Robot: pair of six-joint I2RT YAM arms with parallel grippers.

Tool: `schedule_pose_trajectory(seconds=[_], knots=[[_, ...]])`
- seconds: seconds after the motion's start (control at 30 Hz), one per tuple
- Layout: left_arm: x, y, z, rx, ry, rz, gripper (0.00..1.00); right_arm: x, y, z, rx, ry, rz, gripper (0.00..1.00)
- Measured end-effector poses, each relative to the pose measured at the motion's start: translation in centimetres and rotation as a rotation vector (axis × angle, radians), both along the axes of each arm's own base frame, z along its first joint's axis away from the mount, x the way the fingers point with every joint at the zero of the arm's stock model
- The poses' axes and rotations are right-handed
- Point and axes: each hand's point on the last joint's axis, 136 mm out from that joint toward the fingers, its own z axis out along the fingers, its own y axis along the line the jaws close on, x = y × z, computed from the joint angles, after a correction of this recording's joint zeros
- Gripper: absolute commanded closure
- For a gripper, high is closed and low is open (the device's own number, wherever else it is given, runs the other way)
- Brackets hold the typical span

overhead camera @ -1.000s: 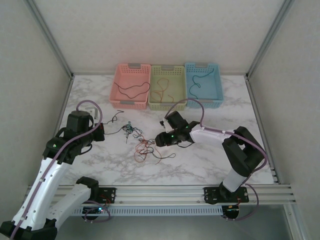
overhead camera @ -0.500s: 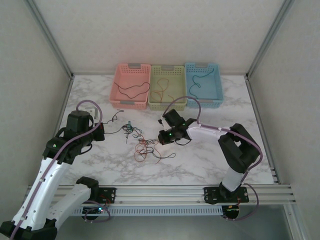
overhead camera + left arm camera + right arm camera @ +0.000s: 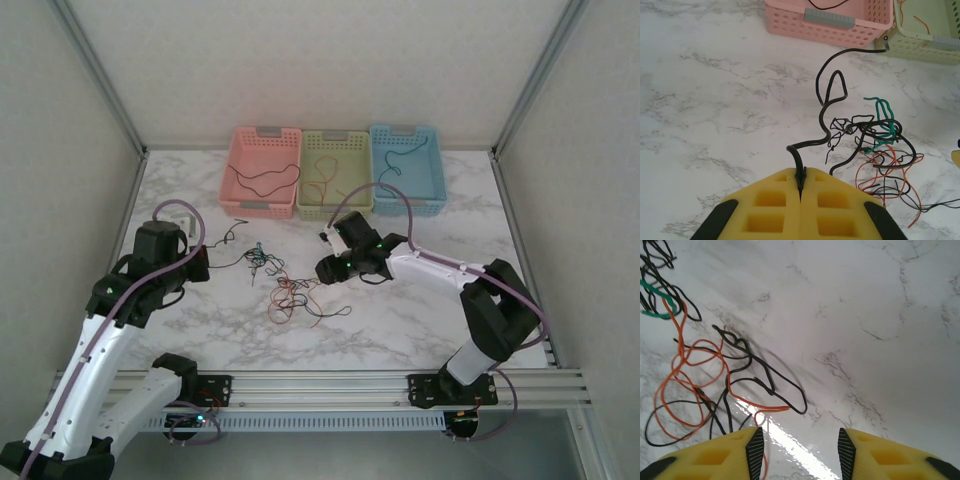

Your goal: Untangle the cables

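Cables (image 3: pixel 290 290) lie in a loose knot of black, orange and green strands on the marble counter (image 3: pixel 420 320), between your two tools. Your left tool (image 3: pixel 801 186) is clamped tight, its yellow pads pinching one black cable (image 3: pixel 817 87) partway along its length. From the pads that strand climbs toward 12 o'clock, loops, and ends near the gap between the pink basket (image 3: pixel 830 30) and the green basket (image 3: pixel 335 212). The knot sits at about 2 o'clock from this tool.

Your right tool (image 3: pixel 800 447) has its jaws apart with nothing pinched. An orange strand passes just inside the finger on the 9 o'clock side of its wrist view, and the bulk of the knot spreads at 10 o'clock.

From above, the knot lies at 3 o'clock of the left tool and 8 o'clock of the right one. Your left arm (image 3: pixel 100 340) reaches up from the near edge, wrist turned toward 3 o'clock. Your right arm (image 3: pixel 430 268) is folded at the elbow, forearm stretched toward 9 o'clock.

At the far edge the pink and green baskets and a blue basket (image 3: pixel 408 208) stand side by side, each with a cable inside.
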Motion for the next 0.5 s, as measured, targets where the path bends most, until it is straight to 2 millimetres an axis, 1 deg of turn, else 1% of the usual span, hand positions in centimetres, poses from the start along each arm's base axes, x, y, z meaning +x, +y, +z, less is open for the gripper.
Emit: schedule_pose_trajectory(seconds=[0.27,0.4,0.5], knots=[[0.0,0.0,-0.1,0.001,0.004,0.000,1.00,-0.2,0.6,-2.8,-0.038,-0.063,0.177,0.54],[0.0,0.0,-0.1,0.002,0.005,0.001,1.00,-0.2,0.8,-4.2,-0.047,-0.083,0.236,0.55],[0.0,0.0,-0.2,0.002,0.005,0.001,1.00,-0.3,0.8,-5.0,-0.057,-0.092,0.260,0.58]])
